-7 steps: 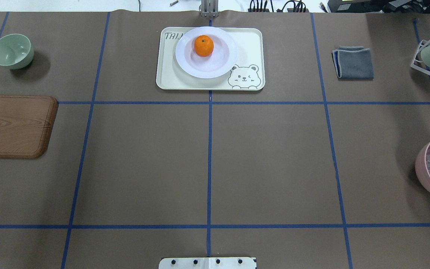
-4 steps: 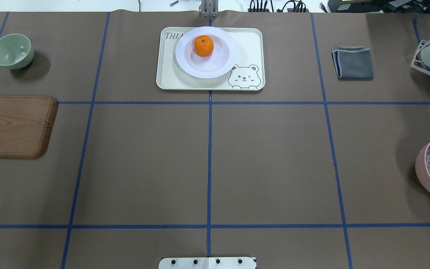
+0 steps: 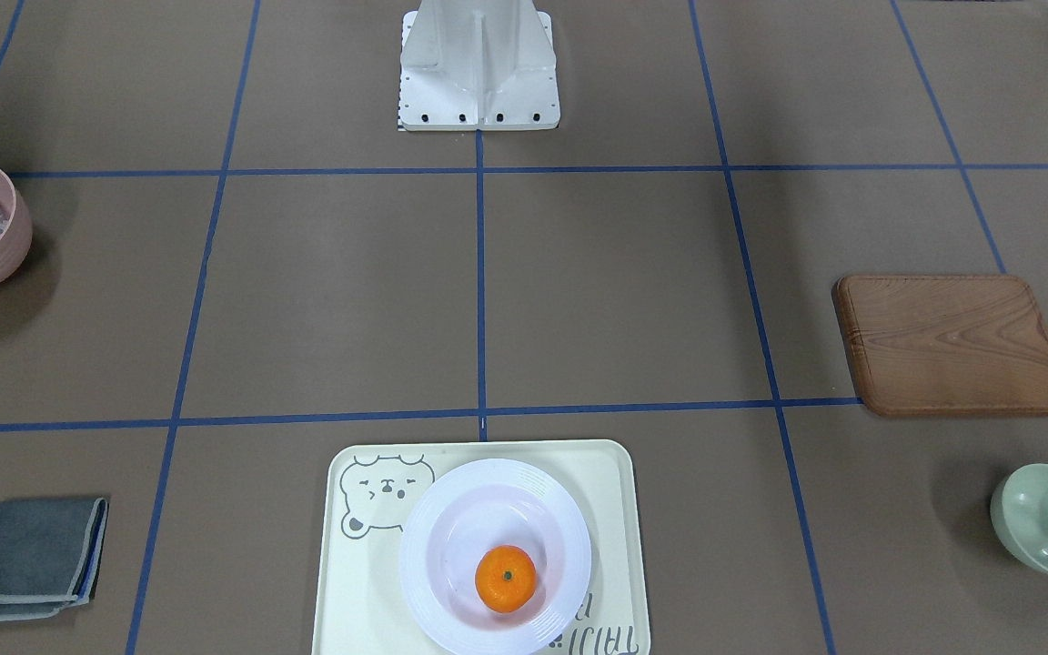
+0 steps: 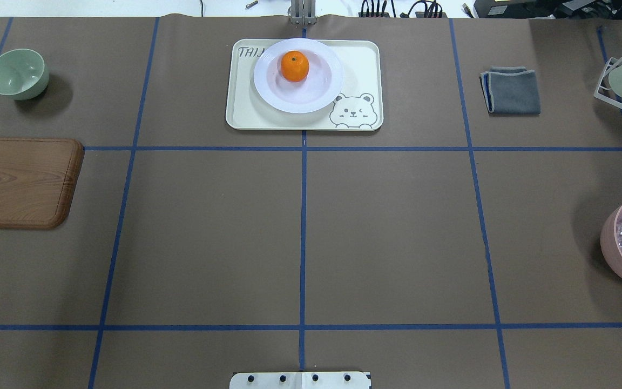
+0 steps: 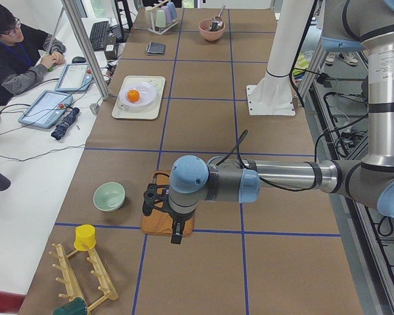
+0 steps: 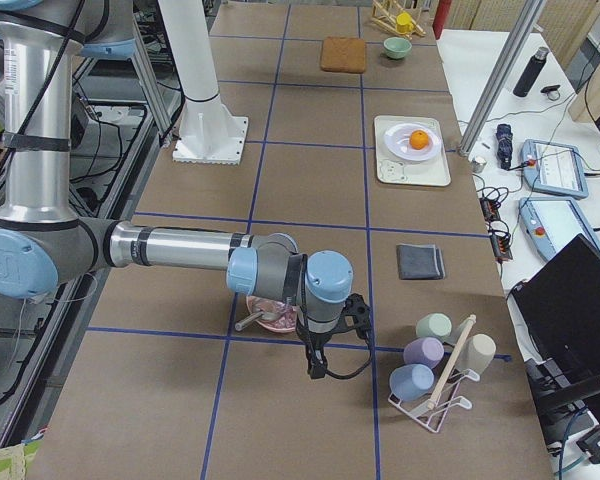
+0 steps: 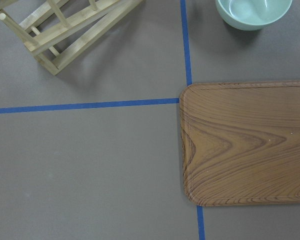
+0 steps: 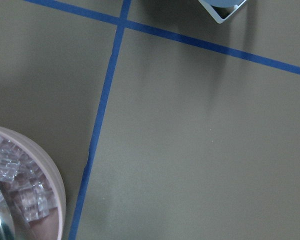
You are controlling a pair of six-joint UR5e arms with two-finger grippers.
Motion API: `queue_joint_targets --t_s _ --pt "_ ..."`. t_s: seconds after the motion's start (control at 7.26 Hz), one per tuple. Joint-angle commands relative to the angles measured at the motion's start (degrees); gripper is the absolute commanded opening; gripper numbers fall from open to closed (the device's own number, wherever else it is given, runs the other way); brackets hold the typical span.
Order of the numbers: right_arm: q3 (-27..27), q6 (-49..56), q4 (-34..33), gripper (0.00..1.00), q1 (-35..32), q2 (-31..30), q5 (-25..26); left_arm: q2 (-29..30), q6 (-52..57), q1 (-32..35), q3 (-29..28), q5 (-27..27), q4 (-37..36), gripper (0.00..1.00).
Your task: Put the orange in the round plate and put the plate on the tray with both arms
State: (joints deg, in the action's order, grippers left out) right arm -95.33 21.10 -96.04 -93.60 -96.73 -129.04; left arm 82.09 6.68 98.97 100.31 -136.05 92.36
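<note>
The left arm (image 5: 282,174) reaches out with its forearm held level, its wrist turned downward and the black left gripper (image 5: 155,199) carried aloft. The right arm (image 6: 180,245) holds a matching level reach, the right gripper (image 6: 356,312) likewise aloft. Both grippers are seen open in the side views.

tray (image 4: 246,102) lettering half covered by the round plate (image 4: 311,96), pink bowl (image 4: 613,243) and wooden board (image 4: 14,181) cut by frame edges
</note>
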Motion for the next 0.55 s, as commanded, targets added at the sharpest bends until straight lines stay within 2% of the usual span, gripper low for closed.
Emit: queue_joint_targets --t_s 0.0,0.14,0.41 --pt "-1.08 -0.79 0.41 1.0 0.0 0.39 0.11 -0.18 0.0 0.0 0.06 0.0 0.63 1.0" --pt "-2.13 -2.37 0.33 1.0 0.0 0.4 -0.42 -0.18 0.0 0.0 -0.03 0.0 0.54 1.0" --pt "-4.67 -16.48 0.5 1.0 0.61 0.75 -1.21 -0.7 0.0 -0.09 -0.11 0.0 0.54 1.0"
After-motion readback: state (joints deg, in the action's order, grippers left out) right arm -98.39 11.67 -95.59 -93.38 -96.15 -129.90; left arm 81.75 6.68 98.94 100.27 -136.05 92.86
